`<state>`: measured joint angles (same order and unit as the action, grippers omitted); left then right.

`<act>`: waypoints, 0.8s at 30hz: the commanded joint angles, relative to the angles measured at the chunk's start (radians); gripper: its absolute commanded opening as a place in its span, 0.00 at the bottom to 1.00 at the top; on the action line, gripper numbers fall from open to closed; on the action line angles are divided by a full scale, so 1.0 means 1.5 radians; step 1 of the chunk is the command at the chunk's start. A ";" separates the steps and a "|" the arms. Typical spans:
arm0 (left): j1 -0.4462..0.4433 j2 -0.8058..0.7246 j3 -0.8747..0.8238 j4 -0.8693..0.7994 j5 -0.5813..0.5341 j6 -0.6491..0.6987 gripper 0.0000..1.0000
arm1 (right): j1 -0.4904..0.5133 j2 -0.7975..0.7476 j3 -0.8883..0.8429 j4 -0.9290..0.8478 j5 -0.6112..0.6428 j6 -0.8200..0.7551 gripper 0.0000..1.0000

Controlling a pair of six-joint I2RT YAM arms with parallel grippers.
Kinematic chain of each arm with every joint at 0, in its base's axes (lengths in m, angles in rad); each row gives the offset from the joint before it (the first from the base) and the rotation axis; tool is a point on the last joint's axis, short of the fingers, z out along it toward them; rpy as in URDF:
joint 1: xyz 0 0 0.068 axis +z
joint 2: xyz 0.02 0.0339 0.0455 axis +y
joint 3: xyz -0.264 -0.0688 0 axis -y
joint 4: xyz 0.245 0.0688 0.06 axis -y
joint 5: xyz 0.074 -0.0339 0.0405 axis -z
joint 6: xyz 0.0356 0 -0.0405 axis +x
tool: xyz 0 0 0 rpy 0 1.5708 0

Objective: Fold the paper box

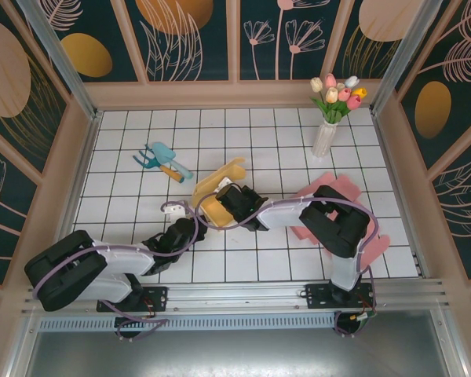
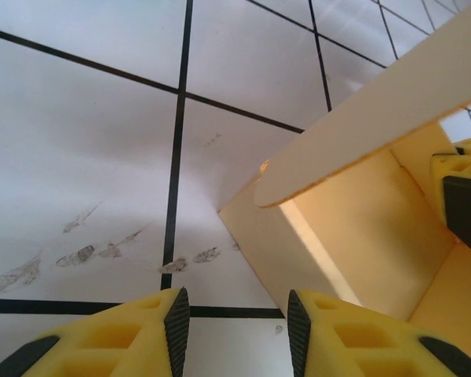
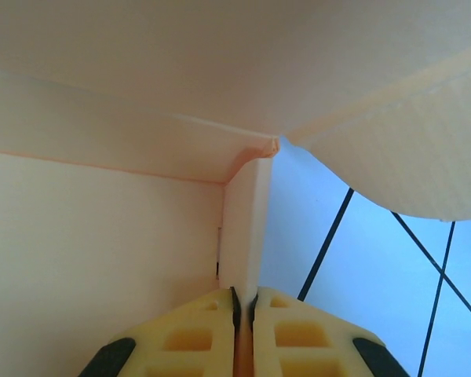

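Note:
The yellow paper box (image 1: 213,191) lies partly folded on the tiled table, left of the middle. My right gripper (image 1: 229,203) reaches into it from the right. In the right wrist view that gripper (image 3: 244,302) is shut on the thin edge of a box wall (image 3: 247,228), with a flap arching overhead. My left gripper (image 1: 187,230) sits just left of and below the box. In the left wrist view it (image 2: 234,322) stands open over bare tile, with the box corner (image 2: 275,243) just ahead of its right finger and apart from it. A fingertip (image 2: 463,196) of the right gripper shows inside the box.
Pink paper sheets (image 1: 339,191) lie under and beside the right arm. A white vase of tulips (image 1: 326,135) stands at the back right. Blue and orange garden tools (image 1: 162,161) lie at the back left. Wooden walls (image 1: 86,149) ring the table.

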<state>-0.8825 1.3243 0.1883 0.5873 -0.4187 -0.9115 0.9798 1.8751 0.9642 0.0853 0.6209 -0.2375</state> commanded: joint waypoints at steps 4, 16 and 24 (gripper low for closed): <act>0.001 0.030 0.003 0.011 0.005 -0.007 0.40 | 0.006 0.031 -0.003 -0.086 -0.053 0.004 0.21; 0.001 0.003 0.003 -0.012 -0.013 0.002 0.40 | -0.029 -0.164 -0.045 -0.080 -0.237 0.124 0.42; 0.001 -0.028 0.002 -0.026 -0.008 0.010 0.40 | -0.054 -0.267 -0.079 -0.099 -0.308 0.213 0.48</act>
<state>-0.8825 1.3029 0.1883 0.5709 -0.4202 -0.9104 0.9112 1.5192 0.8879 -0.0273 0.2214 -0.0029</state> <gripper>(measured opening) 0.401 0.482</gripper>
